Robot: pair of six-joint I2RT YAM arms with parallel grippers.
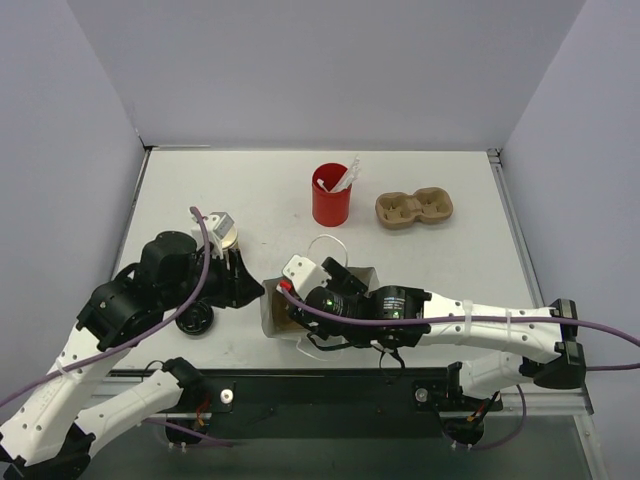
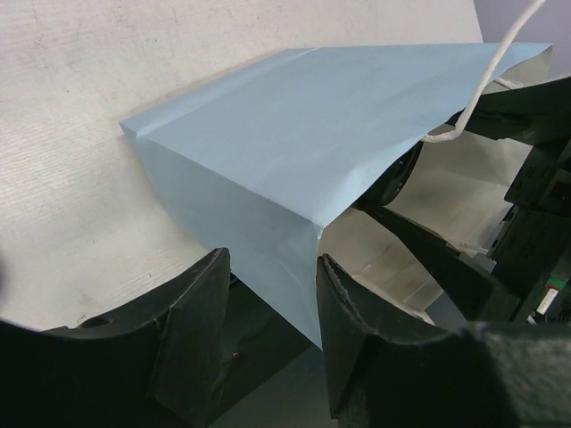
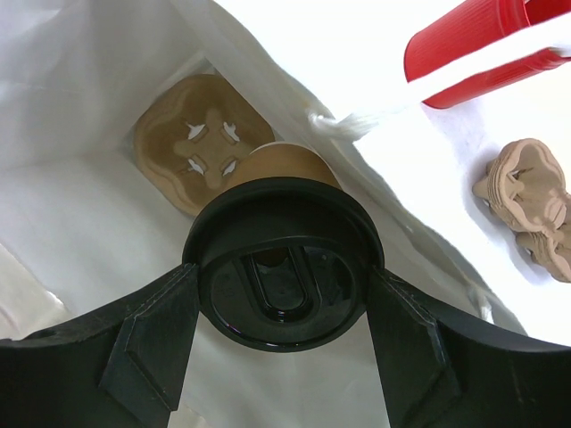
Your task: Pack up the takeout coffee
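Observation:
The takeout coffee [image 3: 284, 267], a kraft-brown cup with a black lid, is inside the white paper bag [image 3: 80, 223], seen lid-first in the right wrist view. My right gripper [image 3: 284, 278] is shut on the lid's sides, reaching into the bag's mouth [image 1: 300, 308]. A brown cup carrier [image 3: 201, 143] lies at the bag's bottom behind the cup. My left gripper [image 2: 275, 260] is open, its fingers either side of the bag's folded corner edge [image 2: 299, 267]; in the top view it sits at the bag's left side [image 1: 255, 290].
A red cup [image 1: 331, 195] with white stirrers stands at the back middle, a second brown carrier [image 1: 414, 208] to its right. A lidless paper cup [image 1: 228, 238] stands by the left arm. A black lid [image 1: 193, 322] lies near the front edge.

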